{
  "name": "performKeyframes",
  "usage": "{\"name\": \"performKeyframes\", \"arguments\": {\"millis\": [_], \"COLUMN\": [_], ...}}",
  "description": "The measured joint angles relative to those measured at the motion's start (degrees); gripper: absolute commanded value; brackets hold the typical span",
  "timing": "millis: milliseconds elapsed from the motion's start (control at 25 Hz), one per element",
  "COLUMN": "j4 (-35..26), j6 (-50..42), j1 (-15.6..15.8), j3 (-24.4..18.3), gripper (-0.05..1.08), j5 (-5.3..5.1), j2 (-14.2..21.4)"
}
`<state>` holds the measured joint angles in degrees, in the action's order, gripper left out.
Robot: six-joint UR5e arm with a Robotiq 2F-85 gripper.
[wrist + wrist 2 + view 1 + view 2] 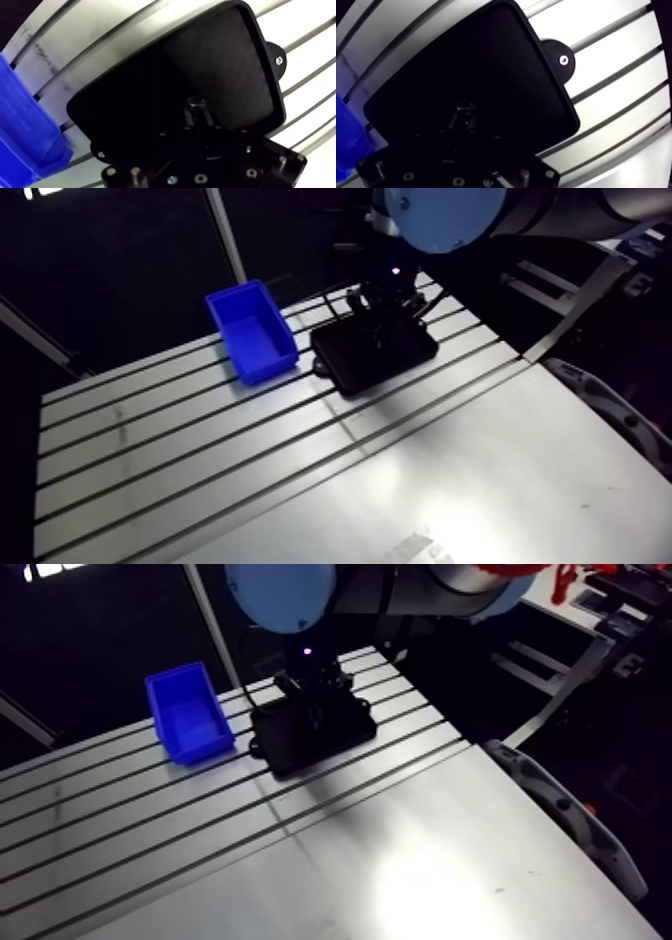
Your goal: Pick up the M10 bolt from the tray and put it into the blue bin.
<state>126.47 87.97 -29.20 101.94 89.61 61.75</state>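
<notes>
M10 bolt (196,104), likely stiff, slick steel, wants gripping across its shank; you cannot tell if your hand (198,120) grips it

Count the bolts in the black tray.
1. The bolt shows against the black tray, right at the tip of the gripper. The gripper covers part of the tray, so another bolt could be hidden underneath.

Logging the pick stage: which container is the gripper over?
The shallow black tray, not the deeper blue plastic bin beside it; the black gripper hangs over the tray.
</notes>
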Motion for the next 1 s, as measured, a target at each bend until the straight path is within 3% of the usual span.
{"name": "performKeyframes", "arguments": {"millis": [200, 640, 1000], "j4": [-1.62, -10.14, -17.48], "j6": [0.32, 6.27, 18.09], "j1": [0.21, 0.42, 2.14], "j3": [0.01, -0.70, -3.62], "gripper": [1.03, 1.04, 1.05], "j5": [-0.24, -0.61, -3.30], "j2": [2.72, 12.37, 19.02]}}
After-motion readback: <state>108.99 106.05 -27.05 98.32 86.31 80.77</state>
